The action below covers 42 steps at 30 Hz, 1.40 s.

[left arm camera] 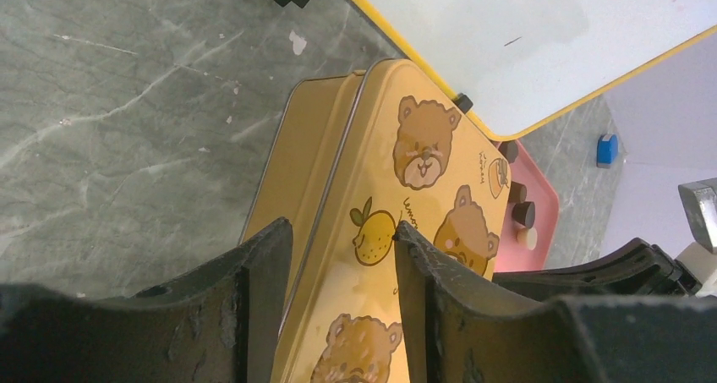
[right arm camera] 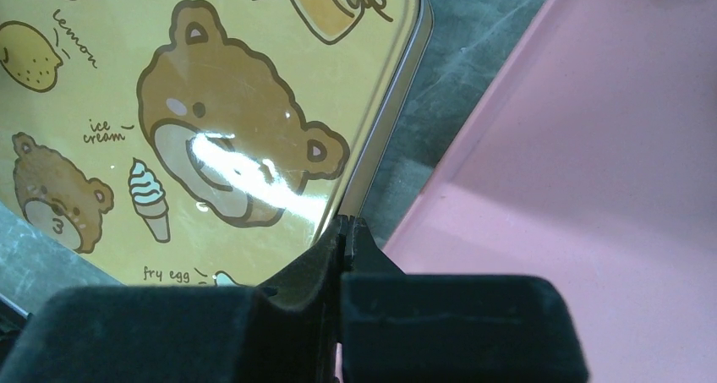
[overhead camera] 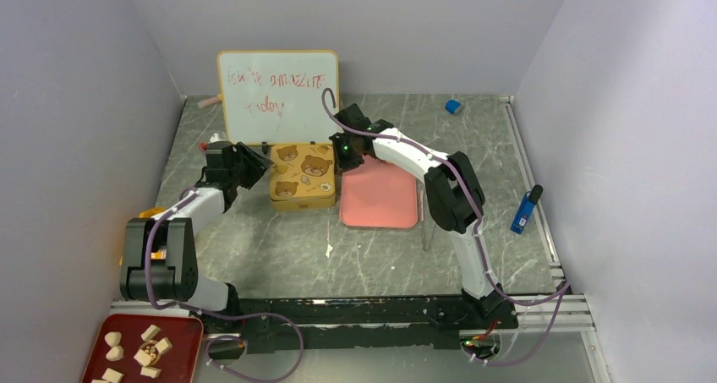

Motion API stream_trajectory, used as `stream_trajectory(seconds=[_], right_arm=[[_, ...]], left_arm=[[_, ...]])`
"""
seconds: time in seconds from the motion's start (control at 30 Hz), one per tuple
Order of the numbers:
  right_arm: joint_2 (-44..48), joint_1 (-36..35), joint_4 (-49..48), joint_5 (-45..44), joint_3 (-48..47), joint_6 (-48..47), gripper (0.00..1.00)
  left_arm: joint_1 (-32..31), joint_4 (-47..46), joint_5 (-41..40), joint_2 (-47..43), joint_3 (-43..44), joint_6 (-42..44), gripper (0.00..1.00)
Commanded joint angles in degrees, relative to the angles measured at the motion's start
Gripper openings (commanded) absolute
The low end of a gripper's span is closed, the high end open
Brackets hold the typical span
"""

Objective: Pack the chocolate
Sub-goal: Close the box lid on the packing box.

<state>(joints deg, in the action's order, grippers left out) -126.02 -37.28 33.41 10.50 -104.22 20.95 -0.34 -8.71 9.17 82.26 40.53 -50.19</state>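
Near the grey tabletop's [overhead camera: 279, 248] far edge, left gripper [left arm camera: 342, 231] half-spread astride the yellow bear-printed tin's [overhead camera: 302, 177] left rim, hold unclear; right gripper [right arm camera: 344, 228] closed at its right rim.

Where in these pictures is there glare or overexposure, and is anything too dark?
Right wrist view: a white glare streak crosses the big bear on the yellow tin. Left wrist view: the whiteboard is washed out, nearly blank, and the left gripper is dark, with little detail. Top external view: light is even; shadows are soft.
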Motion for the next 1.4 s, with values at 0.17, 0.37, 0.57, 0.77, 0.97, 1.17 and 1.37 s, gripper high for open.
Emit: stream_trajectory(seconds=[0.17,0.37,0.57,0.77,0.97,1.17,1.37], right_arm=[[-0.63,-0.43,0.43,-0.76,-2.74,-1.05,0.00],[-0.89,-0.45,0.72,-0.51,-3.19,-1.09,0.00],[-0.72,-0.63,0.86,-0.40,-3.18,-1.38,0.00],[-0.29,-0.62,1.00,-0.39,-2.71,-2.14,0.00],[0.22,-0.62,1.25,-0.23,-2.22,-2.85,0.00],[1.03,-0.63,1.21,0.36,-1.14,-3.62,0.00],[1.80,-0.76,0.90,0.73,0.23,-4.08,0.00]], left_arm=[[0.25,-2.19,0.88,1.24,-0.37,0.99,0.52],[0.25,-1.44,0.99,1.93,-0.26,1.23,0.51],[-0.10,-1.23,0.61,1.99,-0.71,1.26,0.51],[-1.35,-1.44,0.25,2.62,-0.72,0.81,0.48],[-3.18,-0.67,-0.95,2.39,-0.85,0.54,0.44],[-4.35,0.32,-2.04,1.36,-1.92,0.49,0.41],[-5.38,-0.36,-2.36,0.80,-3.76,-0.20,0.39]])
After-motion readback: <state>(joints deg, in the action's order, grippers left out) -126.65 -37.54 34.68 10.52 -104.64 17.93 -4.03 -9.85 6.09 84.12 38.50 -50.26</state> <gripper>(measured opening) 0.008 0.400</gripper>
